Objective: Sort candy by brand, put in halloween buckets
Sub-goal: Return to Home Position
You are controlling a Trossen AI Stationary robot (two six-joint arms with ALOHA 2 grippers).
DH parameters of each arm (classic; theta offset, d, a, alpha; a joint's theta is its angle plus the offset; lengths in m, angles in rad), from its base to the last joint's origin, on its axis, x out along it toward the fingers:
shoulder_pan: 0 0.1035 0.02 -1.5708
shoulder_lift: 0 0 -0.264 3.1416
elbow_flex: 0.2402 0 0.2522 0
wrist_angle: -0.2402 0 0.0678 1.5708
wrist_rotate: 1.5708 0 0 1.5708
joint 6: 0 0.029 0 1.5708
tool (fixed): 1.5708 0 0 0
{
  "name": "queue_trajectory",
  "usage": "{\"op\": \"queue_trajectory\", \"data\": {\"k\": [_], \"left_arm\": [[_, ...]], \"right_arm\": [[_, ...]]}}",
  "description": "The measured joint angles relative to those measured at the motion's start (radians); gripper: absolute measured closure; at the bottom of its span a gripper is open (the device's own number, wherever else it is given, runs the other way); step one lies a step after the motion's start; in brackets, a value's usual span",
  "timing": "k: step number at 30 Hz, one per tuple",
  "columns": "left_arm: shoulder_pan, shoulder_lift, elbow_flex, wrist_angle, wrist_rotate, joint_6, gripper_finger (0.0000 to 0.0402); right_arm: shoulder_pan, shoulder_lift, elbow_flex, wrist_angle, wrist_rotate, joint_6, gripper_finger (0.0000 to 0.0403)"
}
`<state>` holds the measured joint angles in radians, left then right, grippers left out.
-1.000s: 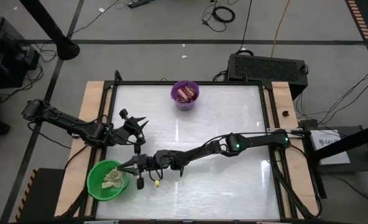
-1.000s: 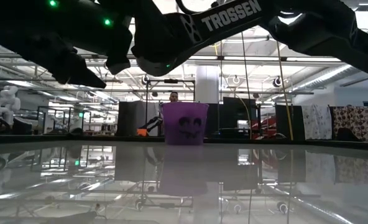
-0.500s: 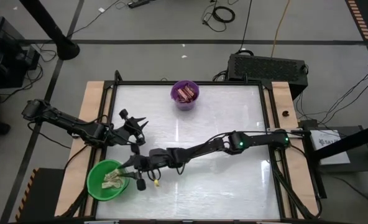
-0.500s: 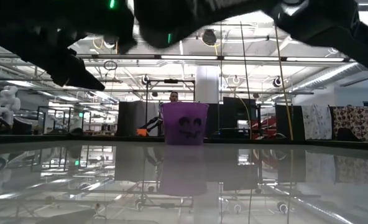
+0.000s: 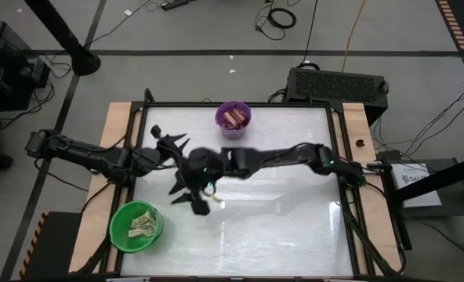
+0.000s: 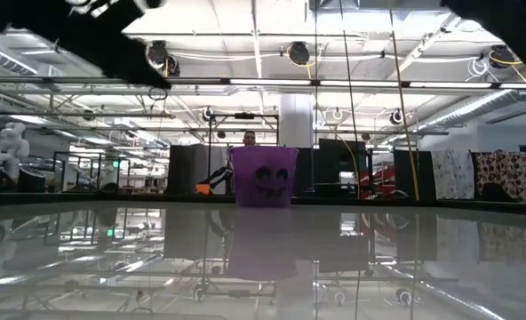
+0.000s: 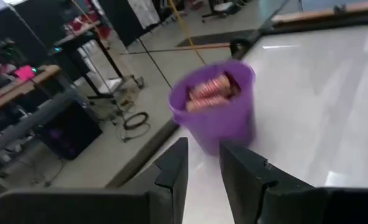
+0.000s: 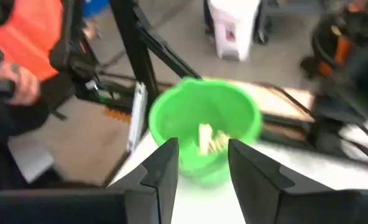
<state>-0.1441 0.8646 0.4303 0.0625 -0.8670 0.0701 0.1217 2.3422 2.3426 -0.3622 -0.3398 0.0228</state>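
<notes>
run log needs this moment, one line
left gripper: mid-table, fingers open, empty; right gripper: mid-table, fingers open, empty; round green plastic bucket: pale candies; round purple plastic bucket: brown bars

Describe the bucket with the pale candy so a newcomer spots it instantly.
In the high view, find the lower-left corner of the white table. The green bucket stands there, holding pale twisted wrappers. The purple bucket at the top edge is smaller and holds brown bars.

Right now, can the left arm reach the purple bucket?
Probably yes. The left gripper, fingers open, faces the purple bucket with only bare table between them; the right arm crosses the table off that line.
</notes>
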Motion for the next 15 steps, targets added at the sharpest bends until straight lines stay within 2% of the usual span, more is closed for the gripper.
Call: {"op": "queue_trajectory", "data": {"k": [4, 8, 12, 15], "left_arm": [[0.078, 0.001, 0.093, -0.022, 0.048, 0.070, 0.0304], [0.159, -0.006, 0.193, -0.163, 0.181, 0.069, 0.0304], [0.212, -0.038, 0.241, -0.225, 0.381, 0.066, 0.0304], [0.230, -0.099, 0.243, -0.237, 0.438, 0.059, 0.0304]], "right_arm": [[-0.016, -0.088, 0.000, -0.171, 0.000, 0.002, 0.0271], [-0.028, -0.177, -0.001, -0.372, 0.006, -0.006, 0.0270], [-0.044, -0.257, 0.001, -0.570, 0.116, -0.044, 0.0270], [-0.050, -0.287, 0.000, -0.674, 0.197, -0.066, 0.0270]]}}
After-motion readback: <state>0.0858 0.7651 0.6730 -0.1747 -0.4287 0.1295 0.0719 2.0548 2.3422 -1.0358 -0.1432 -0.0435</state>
